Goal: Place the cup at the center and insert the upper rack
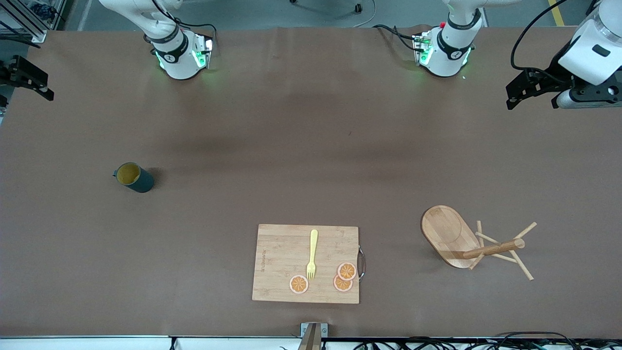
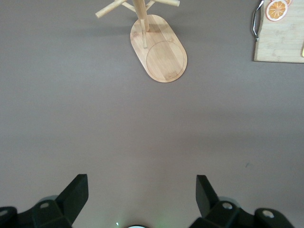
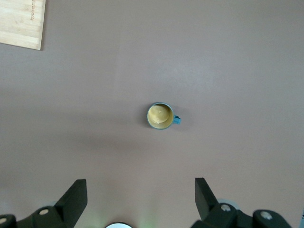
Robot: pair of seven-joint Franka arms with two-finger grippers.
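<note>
The dark teal cup (image 1: 134, 177) with a yellow inside stands upright on the table toward the right arm's end; it also shows in the right wrist view (image 3: 161, 116). The wooden mug tree (image 1: 449, 233) stands on its oval base toward the left arm's end, and it shows in the left wrist view (image 2: 160, 53). My left gripper (image 1: 532, 90) hangs open and empty high over the table's left-arm end; its fingers (image 2: 76, 194) are wide apart. My right gripper (image 1: 26, 78) hangs open and empty high over the right-arm end; its fingers (image 3: 76, 194) are wide apart.
A bamboo cutting board (image 1: 277, 262) lies near the front edge between cup and mug tree. On it are a yellow fork (image 1: 312, 253) and three orange slices (image 1: 347, 271). The brown table (image 1: 311, 146) spreads between the arm bases.
</note>
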